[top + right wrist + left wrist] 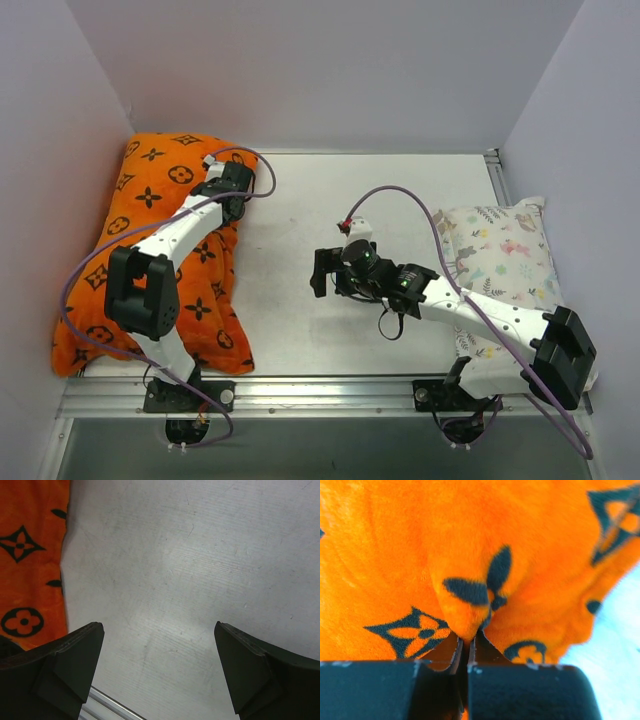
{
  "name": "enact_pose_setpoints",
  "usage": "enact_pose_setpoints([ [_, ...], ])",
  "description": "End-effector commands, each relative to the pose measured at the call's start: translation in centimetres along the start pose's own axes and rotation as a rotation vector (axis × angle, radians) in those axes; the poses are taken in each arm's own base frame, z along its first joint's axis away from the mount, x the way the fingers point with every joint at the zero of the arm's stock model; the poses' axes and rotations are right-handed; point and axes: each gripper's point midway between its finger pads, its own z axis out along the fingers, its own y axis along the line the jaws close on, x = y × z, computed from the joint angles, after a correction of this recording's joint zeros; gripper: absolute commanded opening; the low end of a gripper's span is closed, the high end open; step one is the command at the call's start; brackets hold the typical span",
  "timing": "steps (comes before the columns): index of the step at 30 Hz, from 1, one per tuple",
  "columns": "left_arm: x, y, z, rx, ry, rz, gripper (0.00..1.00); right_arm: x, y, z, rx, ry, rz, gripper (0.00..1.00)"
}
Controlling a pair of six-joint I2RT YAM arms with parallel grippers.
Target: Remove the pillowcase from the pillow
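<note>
Our left pincer (466, 650) is clenched on a fold of the pillowcase (470, 555), at the left of the surface (330, 200), so we can pull it off. Our right pincer (159, 630) hangs released, grasping nothing.

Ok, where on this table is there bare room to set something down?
The widest bare patch of table runs down the middle, between the pillowcase and the right arm, continuing along the back wall to the animal-print pillow. Crowded: the left side, under pillowcase and left arm; the right, under that pillow and arm.
</note>
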Motion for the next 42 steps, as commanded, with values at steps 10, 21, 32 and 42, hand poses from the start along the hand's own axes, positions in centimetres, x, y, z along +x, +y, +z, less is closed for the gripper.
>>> enact_pose_setpoints([
  [10, -5.3, -11.0, -18.5, 0.643, -0.326, 0.175, 0.0, -4.6, -2.9, -0.6, 0.039, -0.168, 0.085, 1.0],
  [21, -3.0, -12.5, -22.9, 0.837, -0.346, 0.191, 0.0, -11.1, -8.7, -0.8, 0.005, -0.334, 0.373, 1.0],
  [32, -1.3, -12.1, -24.4, 0.94, -0.349, 0.165, 0.0, -12.0, -10.7, 6.7, -0.008, -0.303, 0.561, 1.0],
  [42, 0.4, -10.7, -24.3, 0.954, -0.352, 0.185, 0.0, -13.3, -12.2, 6.4, 0.074, -0.431, 0.487, 0.04],
])
